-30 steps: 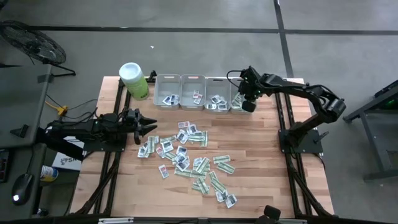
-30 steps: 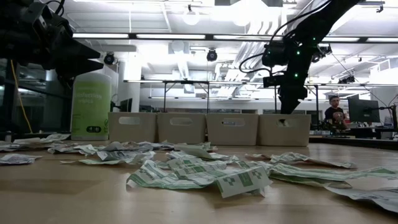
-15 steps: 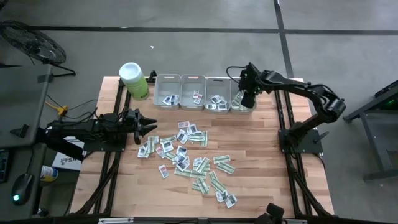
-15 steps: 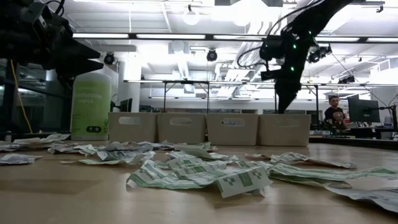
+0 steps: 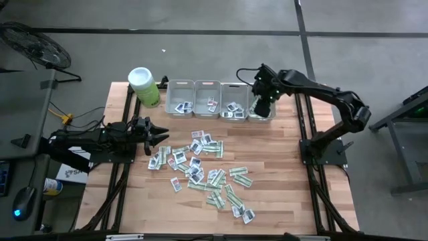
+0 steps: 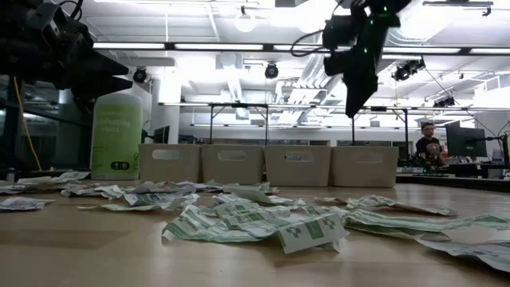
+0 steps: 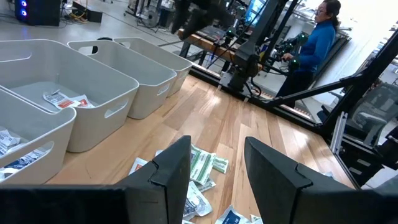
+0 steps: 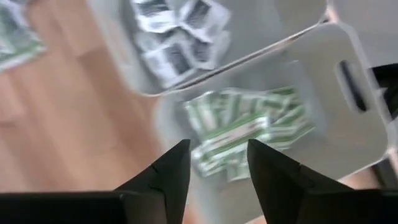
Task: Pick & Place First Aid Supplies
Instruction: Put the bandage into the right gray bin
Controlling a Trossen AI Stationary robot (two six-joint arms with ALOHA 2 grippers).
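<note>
High view: right hand (image 5: pixel 263 107) spread, empty, above rightmost bin (image 5: pixel 260 118); left hand (image 5: pixel 160 136) spread; no legible writing.

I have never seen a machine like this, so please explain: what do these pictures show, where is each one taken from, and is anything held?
Two dark robot arms work at a wooden table. One picture looks down from above, one looks level across the tabletop, and two come from cameras on the arms' wrists.

Small paper packets lie scattered mid-table. Four grey bins stand in a row at the far edge, beside a green canister.

The right gripper hovers over the end bin of green-and-white packets, jaws open, holding nothing. The left gripper waits at the table's left, jaws open and empty.
</note>
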